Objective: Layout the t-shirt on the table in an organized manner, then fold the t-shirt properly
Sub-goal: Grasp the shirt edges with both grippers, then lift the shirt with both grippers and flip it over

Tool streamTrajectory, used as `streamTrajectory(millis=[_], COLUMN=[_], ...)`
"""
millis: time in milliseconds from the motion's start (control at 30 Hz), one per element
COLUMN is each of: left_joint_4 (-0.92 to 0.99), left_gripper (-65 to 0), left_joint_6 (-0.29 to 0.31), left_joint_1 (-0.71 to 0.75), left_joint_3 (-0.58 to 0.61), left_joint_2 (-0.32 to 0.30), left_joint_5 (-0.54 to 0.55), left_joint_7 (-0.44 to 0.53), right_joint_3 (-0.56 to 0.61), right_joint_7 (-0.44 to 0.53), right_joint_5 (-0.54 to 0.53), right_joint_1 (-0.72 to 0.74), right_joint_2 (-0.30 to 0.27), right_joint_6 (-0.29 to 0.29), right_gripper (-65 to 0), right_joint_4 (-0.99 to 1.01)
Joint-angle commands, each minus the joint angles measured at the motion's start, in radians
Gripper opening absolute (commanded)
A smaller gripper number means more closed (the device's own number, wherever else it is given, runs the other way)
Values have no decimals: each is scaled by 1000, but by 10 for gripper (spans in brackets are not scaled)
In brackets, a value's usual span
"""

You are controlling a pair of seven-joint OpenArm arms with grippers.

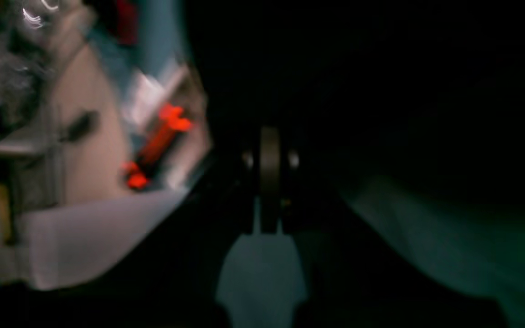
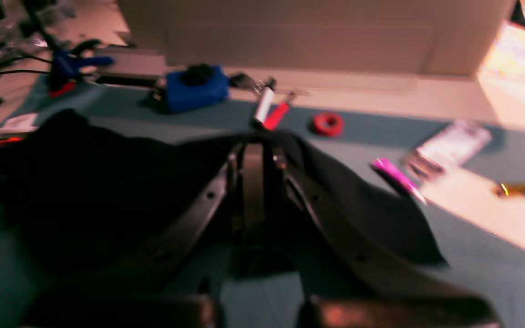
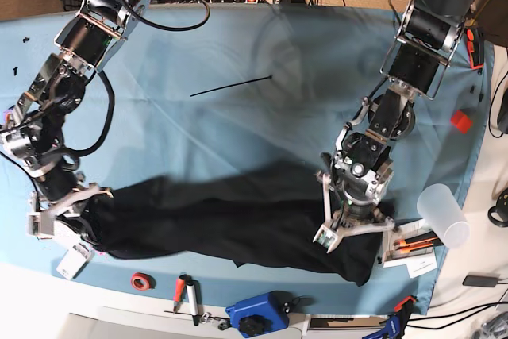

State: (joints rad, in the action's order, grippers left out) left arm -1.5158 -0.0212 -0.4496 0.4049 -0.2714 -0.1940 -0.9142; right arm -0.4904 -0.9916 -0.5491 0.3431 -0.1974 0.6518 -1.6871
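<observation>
I see the black t-shirt [image 3: 230,220] stretched long across the tabletop [image 3: 238,117]. My left hand [image 3: 349,232] pinches one end of it, my right hand [image 3: 67,224] the other end.

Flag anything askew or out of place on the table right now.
The t-shirt isn't laid out: it's a bunched, elongated strip near the front edge of the table, stretched between the left gripper and right gripper. Nothing looks spilled or damaged.
</observation>
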Motion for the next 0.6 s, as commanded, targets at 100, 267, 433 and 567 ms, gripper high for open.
streamTrajectory(millis=[100, 267, 433, 567], left_joint_4=[-143, -176, -204, -289], left_gripper=[-650, -650, -650, -650], left_joint_6=[-9, -4, 77, 101], left_joint_1=[-32, -23, 53, 184], left_joint_3=[-77, -235, -343, -350], left_joint_2=[-3, -3, -3, -9], left_joint_5=[-20, 58, 243, 273], left_joint_7=[-56, -103, -141, -163], right_joint_3=[-63, -157, -197, -197], right_joint_7=[49, 48, -53, -112], right_joint_5=[-47, -64, -108, -151], right_joint_1=[29, 28, 15, -57], right_joint_2=[-14, -21, -63, -96], right_joint_6=[2, 2, 2, 2], right_gripper=[-650, -650, -650, -650], right_joint_4=[-15, -15, -15, -15])
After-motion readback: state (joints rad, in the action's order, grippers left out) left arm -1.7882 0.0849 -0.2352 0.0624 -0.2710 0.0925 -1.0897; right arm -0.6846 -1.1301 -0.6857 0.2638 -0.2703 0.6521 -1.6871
